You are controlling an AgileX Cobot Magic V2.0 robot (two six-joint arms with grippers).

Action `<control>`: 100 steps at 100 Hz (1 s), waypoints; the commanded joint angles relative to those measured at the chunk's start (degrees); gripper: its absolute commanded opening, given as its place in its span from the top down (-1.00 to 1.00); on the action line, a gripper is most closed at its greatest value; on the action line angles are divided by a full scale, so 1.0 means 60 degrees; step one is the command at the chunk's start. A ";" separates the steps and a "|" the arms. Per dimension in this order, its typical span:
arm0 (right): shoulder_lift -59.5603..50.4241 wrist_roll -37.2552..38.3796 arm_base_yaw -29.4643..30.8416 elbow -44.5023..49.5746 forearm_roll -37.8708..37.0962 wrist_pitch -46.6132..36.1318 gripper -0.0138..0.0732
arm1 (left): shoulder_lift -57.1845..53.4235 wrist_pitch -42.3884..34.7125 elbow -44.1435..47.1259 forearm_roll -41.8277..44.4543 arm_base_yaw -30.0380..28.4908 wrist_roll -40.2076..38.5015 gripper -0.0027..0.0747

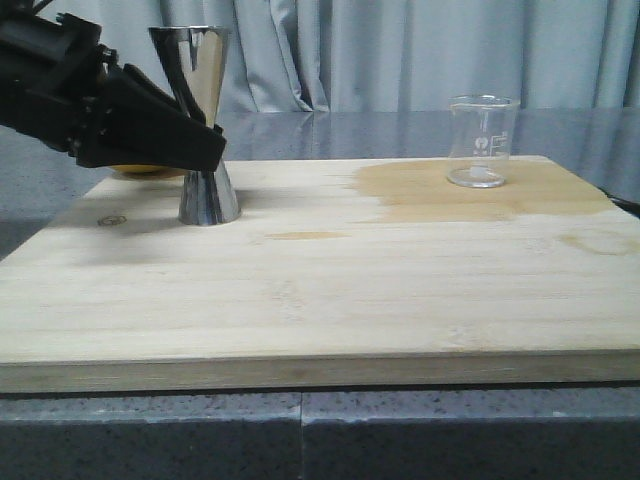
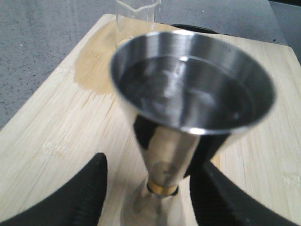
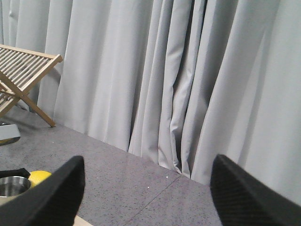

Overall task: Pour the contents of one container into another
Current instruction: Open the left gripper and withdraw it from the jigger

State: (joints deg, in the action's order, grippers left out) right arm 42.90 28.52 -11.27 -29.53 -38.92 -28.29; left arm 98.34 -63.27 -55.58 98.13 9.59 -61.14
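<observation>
The steel jigger (image 1: 205, 125) stands upright at the back left of the wooden board (image 1: 320, 290), with a gold band (image 2: 163, 189) at its waist. Clear liquid shows in its upper cup (image 2: 188, 89). My left gripper (image 1: 214, 150) is open around the waist, with a black finger (image 2: 82, 190) on either side and a gap to the steel. The clear glass beaker (image 1: 482, 140) stands upright and looks empty at the back right, and its base (image 2: 136, 12) shows beyond the jigger. My right gripper (image 3: 150, 188) is open with nothing between its fingers, aimed at the curtain.
A wet dark patch (image 1: 440, 190) spreads over the board around the beaker. A yellow lemon (image 1: 135, 172) lies behind the left gripper, and the lemon (image 3: 38, 176) shows again beside the jigger's rim. A wooden rack (image 3: 23, 70) stands far off. Grey counter surrounds the board.
</observation>
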 commanded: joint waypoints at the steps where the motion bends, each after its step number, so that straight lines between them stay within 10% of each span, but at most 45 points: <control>1: -0.0073 0.0020 0.0007 -0.0224 0.0131 -0.0558 -0.47 | -0.0469 -0.0637 -0.0214 -0.0281 -0.0208 -0.0311 -0.03; 100: -0.0033 0.0020 0.0007 -0.0244 0.0131 0.0466 -0.47 | -0.1769 -0.1773 -0.0214 0.0024 -0.1921 -0.1284 -0.03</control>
State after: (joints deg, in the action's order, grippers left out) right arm 42.90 28.52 -11.27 -29.53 -38.92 -24.71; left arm 92.55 -67.48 -55.58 101.18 -0.82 -67.64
